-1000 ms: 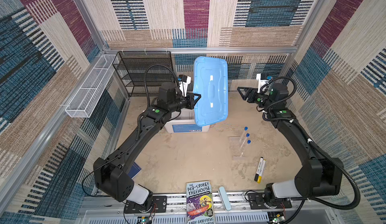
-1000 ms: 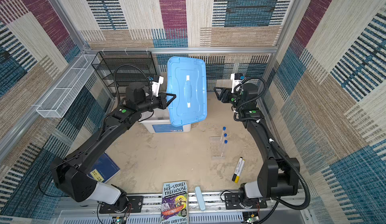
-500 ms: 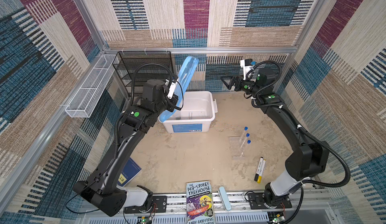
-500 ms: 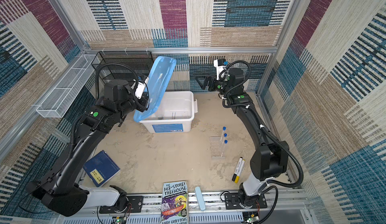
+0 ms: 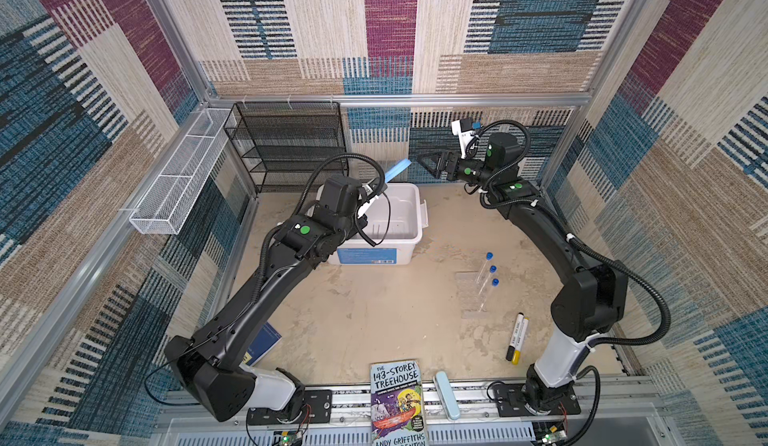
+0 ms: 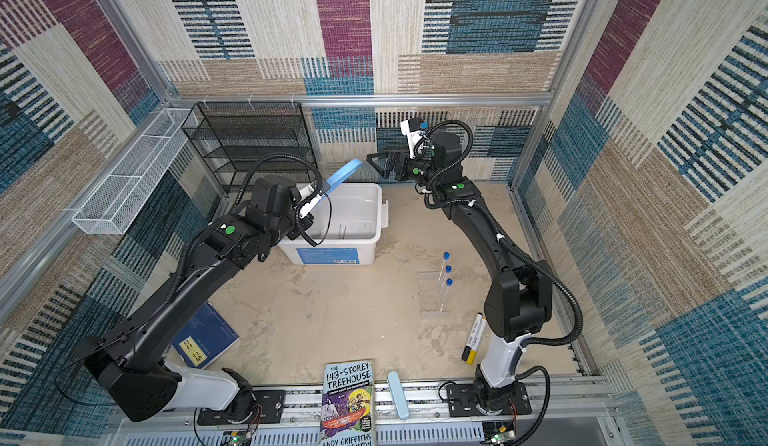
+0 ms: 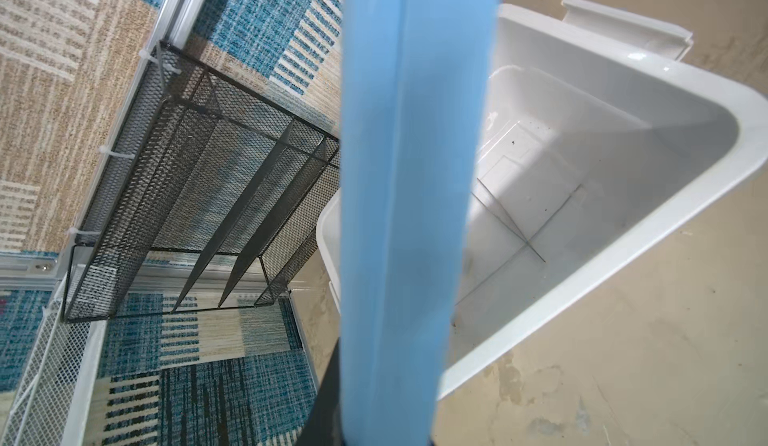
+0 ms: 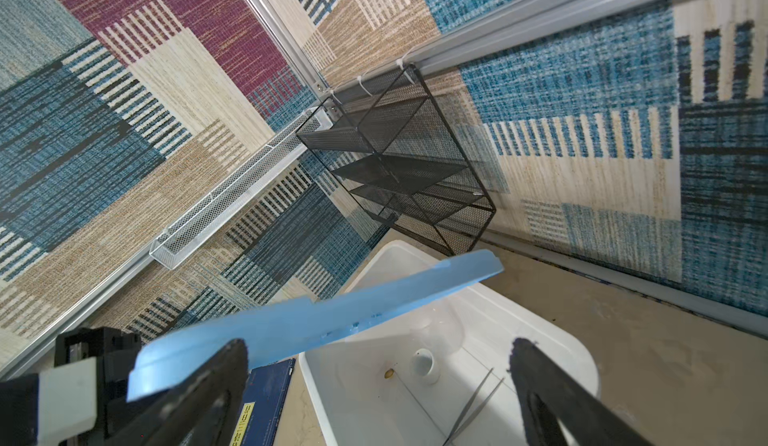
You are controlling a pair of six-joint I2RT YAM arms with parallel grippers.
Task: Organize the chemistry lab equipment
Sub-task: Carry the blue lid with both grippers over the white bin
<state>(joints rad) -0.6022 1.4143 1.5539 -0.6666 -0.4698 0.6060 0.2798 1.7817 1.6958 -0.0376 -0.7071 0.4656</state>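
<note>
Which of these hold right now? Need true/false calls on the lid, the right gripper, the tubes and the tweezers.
1. The left gripper holds the blue lid tilted up, off the white bin. True.
2. The right gripper is clamped on the blue lid. False: its fingers stand wide apart and hold nothing. The right wrist view shows the lid crossing in front of them.
3. The three blue-capped tubes sit in the clear rack. True.
4. The metal tweezers lie on the table beside the markers. False: the metal tweezers lie inside the white bin.
</note>
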